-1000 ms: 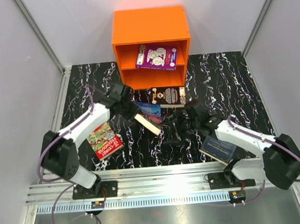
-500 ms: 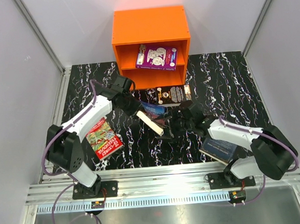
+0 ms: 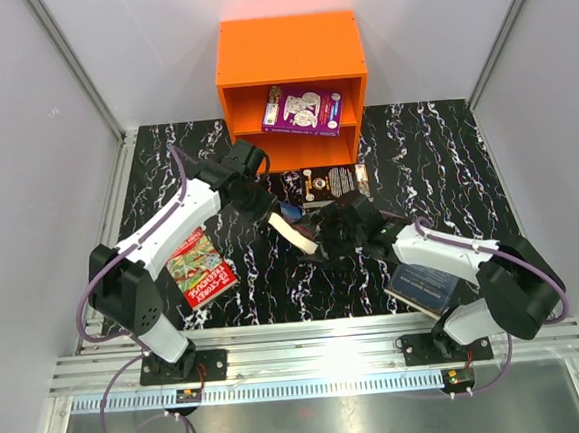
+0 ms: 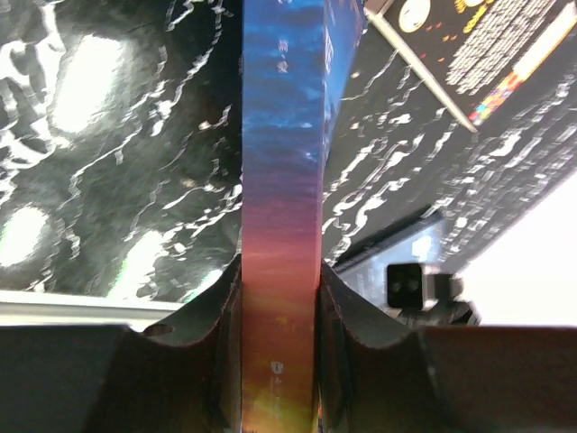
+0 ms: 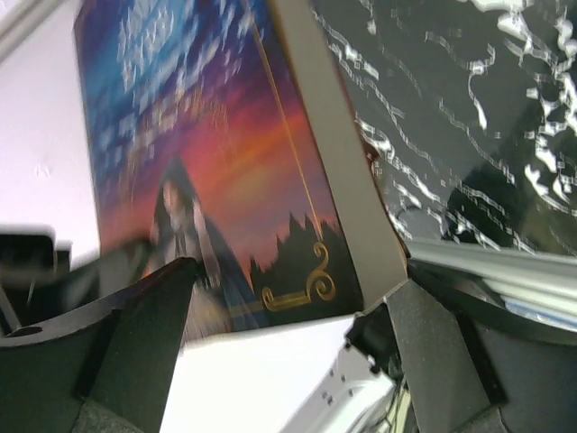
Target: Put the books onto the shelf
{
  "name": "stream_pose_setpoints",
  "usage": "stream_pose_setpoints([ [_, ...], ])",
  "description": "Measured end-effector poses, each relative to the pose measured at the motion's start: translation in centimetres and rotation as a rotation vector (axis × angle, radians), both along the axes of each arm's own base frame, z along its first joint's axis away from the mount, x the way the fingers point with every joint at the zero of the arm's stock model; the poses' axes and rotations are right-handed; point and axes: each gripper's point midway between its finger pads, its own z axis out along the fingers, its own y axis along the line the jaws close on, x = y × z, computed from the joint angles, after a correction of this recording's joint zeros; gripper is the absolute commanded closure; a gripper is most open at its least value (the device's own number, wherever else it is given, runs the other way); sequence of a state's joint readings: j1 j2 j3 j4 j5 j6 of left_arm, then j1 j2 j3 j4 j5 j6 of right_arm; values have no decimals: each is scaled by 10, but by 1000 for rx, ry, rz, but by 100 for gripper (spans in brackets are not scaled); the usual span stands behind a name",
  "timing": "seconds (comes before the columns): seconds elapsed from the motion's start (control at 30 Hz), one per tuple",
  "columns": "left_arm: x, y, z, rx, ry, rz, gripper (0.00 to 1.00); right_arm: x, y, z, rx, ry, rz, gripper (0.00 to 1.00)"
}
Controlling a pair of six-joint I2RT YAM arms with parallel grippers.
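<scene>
Gripping the blue "Jane Eyre" book across its thin thickness, the left pincer is closed partway on it, one finger flat on each cover, and holds it tilted off the desk near the middle. That grip leaves the covers and far end free, likely so the other arm can help. The right pincer stands spread wide with the book's lower end between its fingers, clamping nothing as far as I can tell, so this looks like a handover or a re-grip to turn the book upright. The orange shelf stands at the back, the purple book already in its upper compartment. The black book lies just before it, the red-green book by the left arm, the dark blue-grey book by the right base.
</scene>
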State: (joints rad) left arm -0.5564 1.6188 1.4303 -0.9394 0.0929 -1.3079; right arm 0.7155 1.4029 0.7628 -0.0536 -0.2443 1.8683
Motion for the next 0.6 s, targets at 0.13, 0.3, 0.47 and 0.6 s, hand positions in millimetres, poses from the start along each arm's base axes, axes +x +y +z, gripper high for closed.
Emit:
stream_pose_setpoints([
  [0.13, -10, -3, 13, 72, -14, -21, 100, 7, 3, -8, -21, 6, -21, 11],
  [0.3, -24, -13, 21, 134, -28, -53, 100, 9, 0, -12, -38, 14, -40, 16],
  [0.47, -45, -26, 21, 172, -32, -85, 100, 0, -8, -29, -61, 57, -54, 20],
  [0.6, -65, -39, 25, 174, -33, -117, 100, -9, -18, -45, -93, 82, -68, 23],
])
